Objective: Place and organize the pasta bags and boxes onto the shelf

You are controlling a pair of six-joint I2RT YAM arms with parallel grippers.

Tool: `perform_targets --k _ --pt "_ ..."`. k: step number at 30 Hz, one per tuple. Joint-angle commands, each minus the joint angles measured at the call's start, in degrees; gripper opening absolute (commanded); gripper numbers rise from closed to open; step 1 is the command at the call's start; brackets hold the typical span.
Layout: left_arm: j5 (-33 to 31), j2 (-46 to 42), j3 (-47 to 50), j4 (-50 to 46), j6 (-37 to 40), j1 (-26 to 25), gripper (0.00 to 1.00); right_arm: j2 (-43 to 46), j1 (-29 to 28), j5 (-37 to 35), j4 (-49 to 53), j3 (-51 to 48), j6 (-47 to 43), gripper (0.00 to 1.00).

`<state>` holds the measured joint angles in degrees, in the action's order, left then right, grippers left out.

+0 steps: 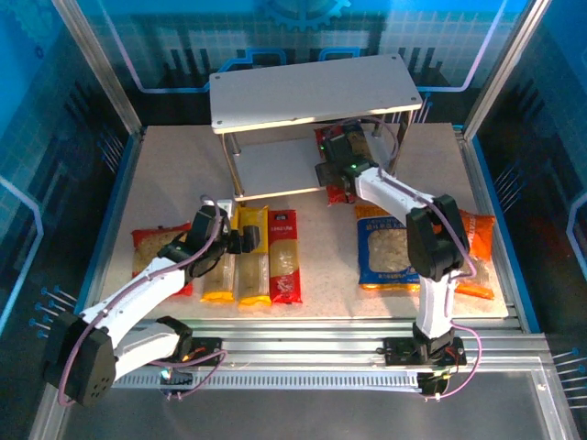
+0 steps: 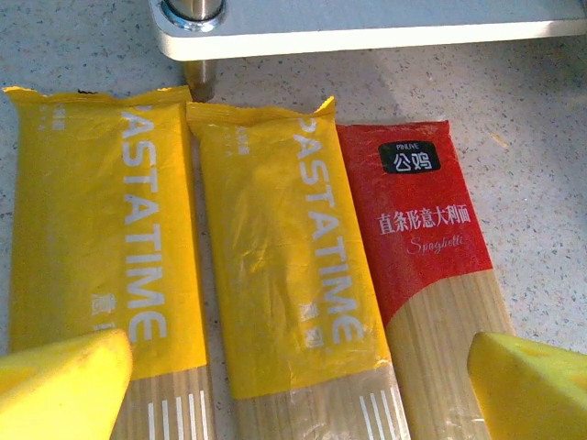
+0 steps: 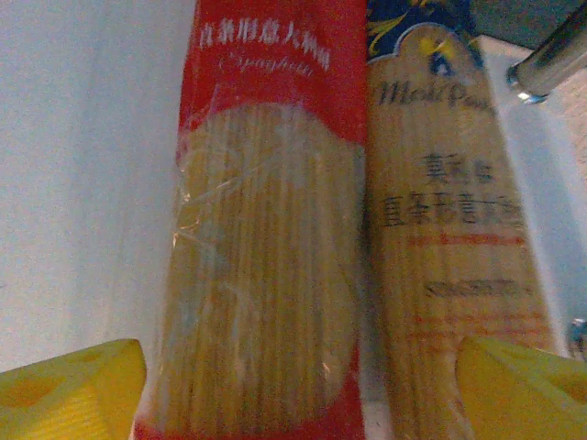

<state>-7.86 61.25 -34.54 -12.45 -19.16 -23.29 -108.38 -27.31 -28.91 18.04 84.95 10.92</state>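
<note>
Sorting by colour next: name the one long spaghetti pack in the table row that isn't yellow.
The long red plastic spaghetti pack at the row's right end; the two long yellow plastic packs beside it lack its black label.

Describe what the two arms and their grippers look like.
Both the left arm and the right arm have white link shells, black joint housings and a thin lilac cable looped along them. A small green light glows near the right wrist. The left gripper and the right gripper each carry blocky yellow fingers.
</note>
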Motion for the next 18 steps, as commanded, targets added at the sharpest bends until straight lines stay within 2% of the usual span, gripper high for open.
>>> perform_targets --k 1,6,12,18 --pt "1.16 -0.12 -2.0 -3.45 0.06 -1.66 0.94 8.36 0.41 2.85 -2.44 -3.69 1.62 0.92" --pt "-0.3 -1.06 -3.49 -7.74 -2.73 -4.99 0.92 14.99 0.24 8.07 4.57 -8.91 4.04 0.92" --pt "-5.22 4.56 -7.08 -15.01 -8.39 -13.75 0.92 24.02 -0.07 13.47 7.82 -19.3 8.66 0.92" --pt "-5.22 9.28 -6.61 -14.8 -14.22 -15.73 0.93 29.93 -0.29 17.51 7.47 -24.87 10.88 0.92"
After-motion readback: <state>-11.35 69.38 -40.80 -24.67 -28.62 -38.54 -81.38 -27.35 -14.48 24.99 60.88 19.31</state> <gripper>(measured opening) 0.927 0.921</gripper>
